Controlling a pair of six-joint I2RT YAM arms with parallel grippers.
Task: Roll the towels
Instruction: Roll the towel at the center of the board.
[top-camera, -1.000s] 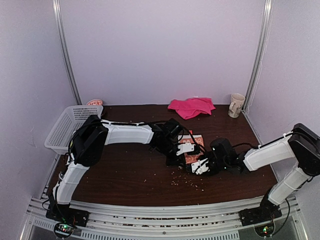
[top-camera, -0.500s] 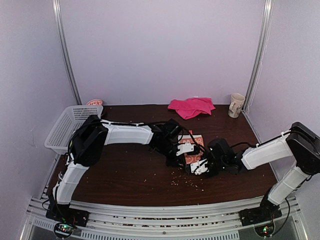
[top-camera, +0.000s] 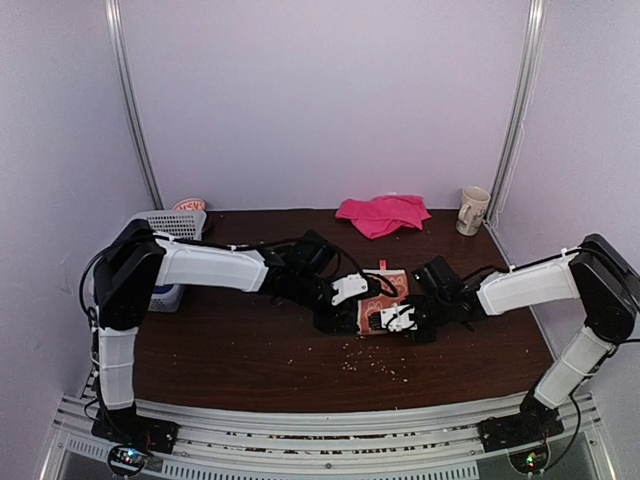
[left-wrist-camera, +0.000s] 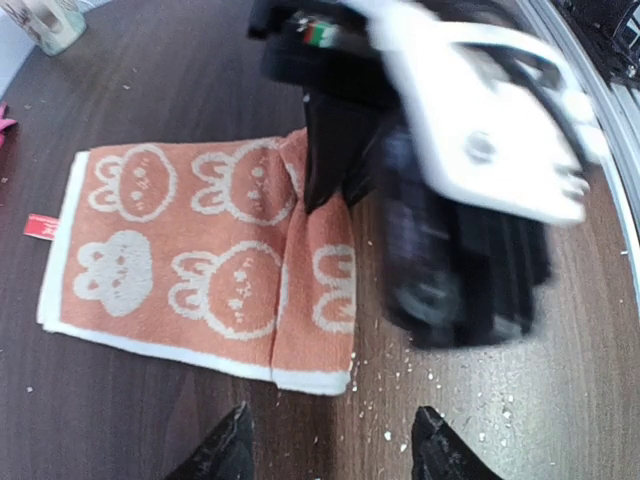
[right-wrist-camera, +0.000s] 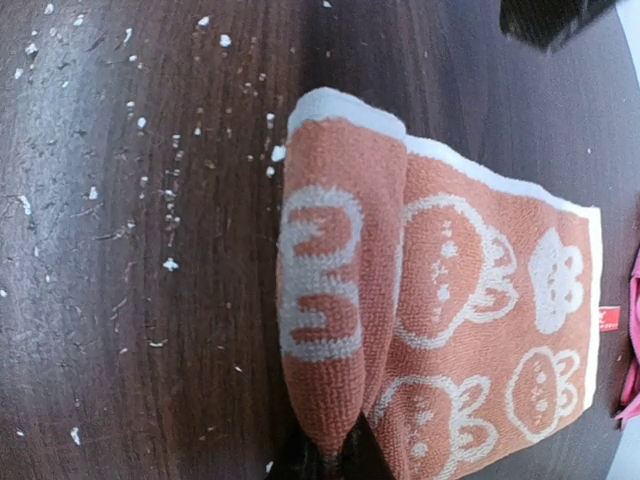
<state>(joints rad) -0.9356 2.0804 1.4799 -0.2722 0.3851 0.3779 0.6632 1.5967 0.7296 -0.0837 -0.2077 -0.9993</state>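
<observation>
Your work surface is a dark brown wood-grain table (top-camera: 230, 350), enclosed by pale lilac walls (top-camera: 320, 100) with metal rails (top-camera: 135, 120) at the back corners. White flecks (right-wrist-camera: 165, 265), possibly crumbs, litter it beside the orange towel (left-wrist-camera: 200, 270). That towel lies mid-table with one edge folded over. Your right gripper (left-wrist-camera: 322, 195) is pressed together, pinching that fold. Your left gripper (left-wrist-camera: 333, 445) stands spread just beside the towel, holding nothing. The pink towel (top-camera: 383, 213) lies bunched at the back, near the cream mug (top-camera: 473, 210). A white basket (top-camera: 175, 222) sits far left.
</observation>
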